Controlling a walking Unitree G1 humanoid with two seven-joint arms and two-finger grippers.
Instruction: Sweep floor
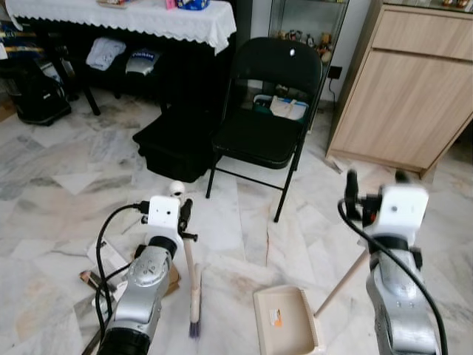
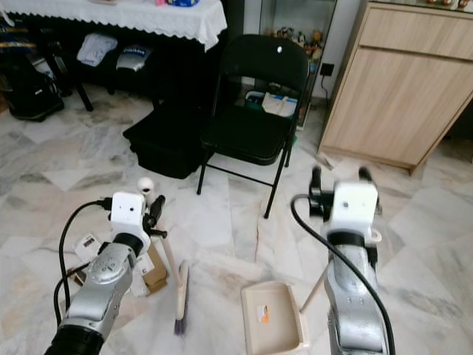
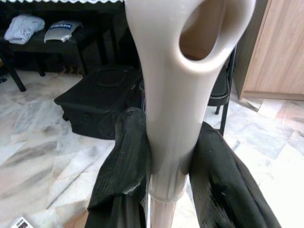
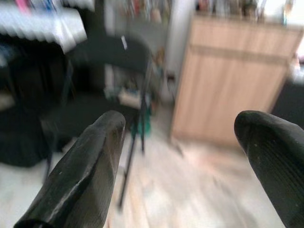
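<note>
Two tools serve us: our left gripper is clamped on the broom handle, bristles on the marble floor, while our right gripper hangs wide apart, holding nothing, above the dustpan. Paper scraps lie beside the broom. We judge short strokes toward the dustpan's lip best, keeping the bristles flat and clear of the chair.

The marble floor holds a dustpan, a broom, a black chair, a black box and some paper scraps.
</note>
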